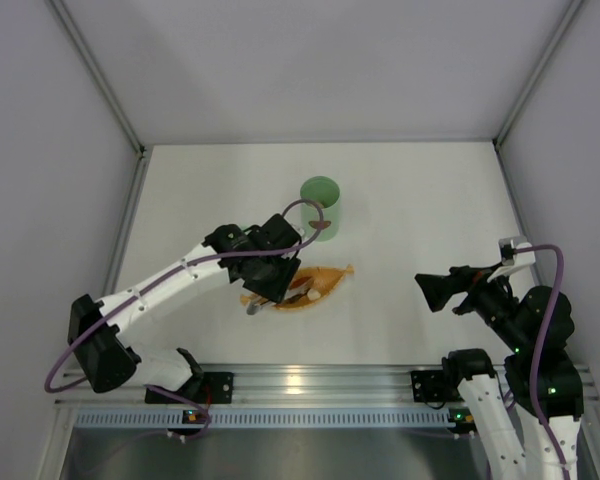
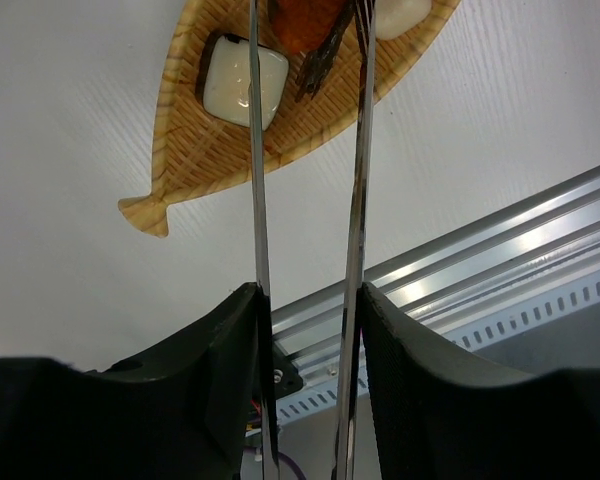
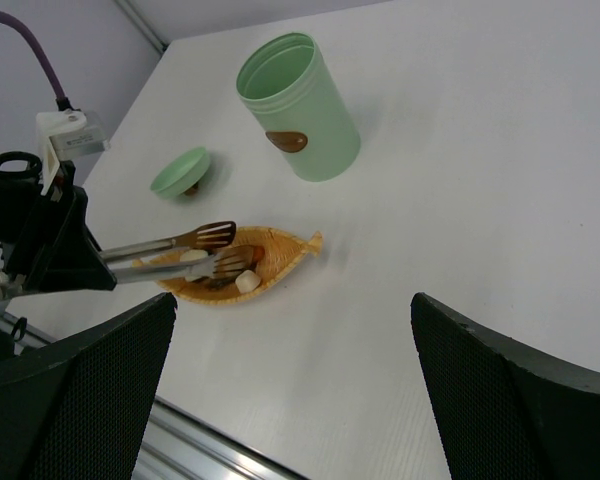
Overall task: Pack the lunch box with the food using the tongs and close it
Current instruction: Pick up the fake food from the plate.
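The lunch box (image 3: 298,110), a pale green cylinder with a brown mark, stands open and upright; it also shows in the top view (image 1: 320,205). Its lid (image 3: 180,172) lies to its left on the table. My left gripper (image 2: 310,300) is shut on the tongs (image 2: 258,200), whose two arms stay parted. The tongs' tips (image 3: 215,255) reach over the orange leaf-shaped tray (image 3: 280,250). The food lies in that tray: a white piece (image 2: 242,85), an orange piece (image 2: 305,20) and another white piece (image 3: 247,282). My right gripper (image 3: 292,310) hangs open and empty at the right (image 1: 435,290).
The aluminium rail (image 1: 300,385) runs along the table's near edge, some way short of the tray. White walls (image 1: 70,150) close in the table on three sides. The left arm's purple cable (image 1: 305,215) loops close to the lunch box.
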### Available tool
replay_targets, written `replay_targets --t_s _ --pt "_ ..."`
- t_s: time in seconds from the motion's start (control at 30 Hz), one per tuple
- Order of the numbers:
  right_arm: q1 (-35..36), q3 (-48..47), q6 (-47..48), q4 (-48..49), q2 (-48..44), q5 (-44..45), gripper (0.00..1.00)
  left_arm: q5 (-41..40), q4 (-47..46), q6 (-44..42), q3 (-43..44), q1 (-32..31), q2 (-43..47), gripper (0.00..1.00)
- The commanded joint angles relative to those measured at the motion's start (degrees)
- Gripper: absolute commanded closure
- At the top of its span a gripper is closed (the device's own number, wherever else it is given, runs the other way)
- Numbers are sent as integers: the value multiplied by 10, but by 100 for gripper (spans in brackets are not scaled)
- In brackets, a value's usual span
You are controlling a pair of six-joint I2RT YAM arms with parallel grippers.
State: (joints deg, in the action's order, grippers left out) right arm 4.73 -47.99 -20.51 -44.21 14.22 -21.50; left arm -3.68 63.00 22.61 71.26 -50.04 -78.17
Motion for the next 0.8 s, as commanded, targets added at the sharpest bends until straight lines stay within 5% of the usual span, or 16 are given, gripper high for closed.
replay_targets --t_s 0.0,0.77 --pt "2 1 9 -3 -9 0 1 8 10 -8 21 -2 -7 52" --pt "2 -10 9 0 1 -2 1 -13 43 -15 106 -2 2 65"
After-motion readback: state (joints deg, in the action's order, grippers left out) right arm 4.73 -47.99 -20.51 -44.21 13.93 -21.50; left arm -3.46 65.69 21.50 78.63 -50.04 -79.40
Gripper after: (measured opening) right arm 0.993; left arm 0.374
